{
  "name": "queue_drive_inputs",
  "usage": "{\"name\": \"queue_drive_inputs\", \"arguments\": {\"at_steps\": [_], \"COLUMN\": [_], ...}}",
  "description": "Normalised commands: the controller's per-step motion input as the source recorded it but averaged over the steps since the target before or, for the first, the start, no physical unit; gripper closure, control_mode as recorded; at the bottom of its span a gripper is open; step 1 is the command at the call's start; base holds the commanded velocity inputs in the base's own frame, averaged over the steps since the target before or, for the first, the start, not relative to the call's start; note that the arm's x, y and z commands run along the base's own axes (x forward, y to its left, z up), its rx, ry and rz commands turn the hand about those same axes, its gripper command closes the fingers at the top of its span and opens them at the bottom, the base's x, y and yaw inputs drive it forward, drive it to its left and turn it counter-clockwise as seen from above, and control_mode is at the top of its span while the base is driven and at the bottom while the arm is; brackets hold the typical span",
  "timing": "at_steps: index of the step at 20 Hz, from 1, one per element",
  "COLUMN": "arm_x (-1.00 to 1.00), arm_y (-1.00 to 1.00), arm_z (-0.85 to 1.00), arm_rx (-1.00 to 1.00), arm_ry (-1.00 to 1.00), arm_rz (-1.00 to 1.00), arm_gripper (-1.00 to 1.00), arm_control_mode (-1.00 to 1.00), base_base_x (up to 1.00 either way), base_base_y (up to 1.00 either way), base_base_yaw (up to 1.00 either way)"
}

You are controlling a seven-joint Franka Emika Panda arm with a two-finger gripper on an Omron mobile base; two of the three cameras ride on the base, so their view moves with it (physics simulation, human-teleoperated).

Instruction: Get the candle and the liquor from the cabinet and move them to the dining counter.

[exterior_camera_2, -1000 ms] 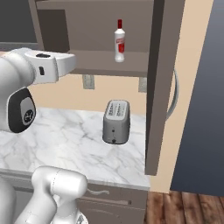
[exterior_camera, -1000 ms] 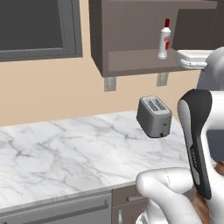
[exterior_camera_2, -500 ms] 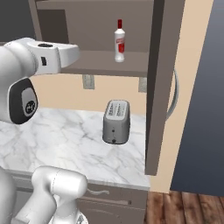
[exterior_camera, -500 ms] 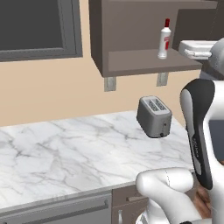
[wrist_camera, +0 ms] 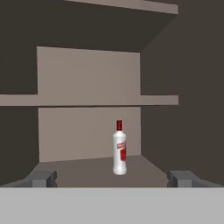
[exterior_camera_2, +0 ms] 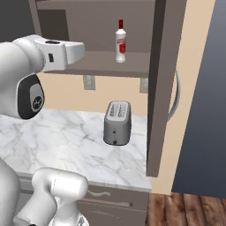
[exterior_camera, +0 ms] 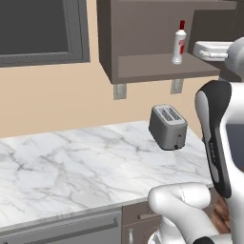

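The liquor (wrist_camera: 119, 151), a white bottle with a red cap, stands upright on the lower shelf of the open dark brown cabinet (wrist_camera: 87, 131). My gripper (wrist_camera: 112, 179) is open and empty, level with that shelf. It faces the bottle from a short way in front, and the bottle sits between the lines of the two fingertips (wrist_camera: 43, 178). From the base the liquor (exterior_camera: 179, 43) (exterior_camera_2: 120, 41) stands around the middle of the shelf's depth, with my white hand (exterior_camera_2: 66, 53) out in front of the cabinet (exterior_camera_2: 97, 26). The candle and the dining counter are out of view.
A silver toaster (exterior_camera: 167, 126) (exterior_camera_2: 117, 122) sits on the marble wall counter (exterior_camera: 71, 162) below the cabinet. The opened cabinet door (exterior_camera_2: 159, 88) with its long handle juts out at the right. A dark framed panel (exterior_camera: 43, 28) hangs on the wall at the left.
My hand has risen a little and moved closer to the cabinet opening. The bottle and toaster have not moved, and the fingers have stayed open.
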Motion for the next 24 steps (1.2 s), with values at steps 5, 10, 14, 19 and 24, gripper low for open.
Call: {"name": "queue_drive_inputs", "arguments": {"at_steps": [5, 10, 14, 19, 24], "arm_x": [0.12, 0.13, 0.02, 0.02, 0.18], "arm_y": [0.0, 0.0, -0.07, -0.07, -0.01], "arm_z": [-0.08, -0.07, -0.01, 0.0, 0.0], "arm_rx": [0.0, 0.0, 0.0, 0.0, 0.0], "arm_ry": [0.0, 0.0, 0.0, 0.0, 0.0], "arm_rz": [0.0, 0.0, 0.0, 0.0, 0.0], "arm_gripper": [-1.0, -1.0, -1.0, -1.0, -1.0], "arm_control_mode": [-1.0, -1.0, -1.0, -1.0, -1.0], "base_base_x": [0.0, 0.0, 0.0, 0.0, 0.0], "base_base_y": [0.0, 0.0, 0.0, 0.0, 0.0], "base_base_yaw": [0.0, 0.0, 0.0, 0.0, 0.0]}}
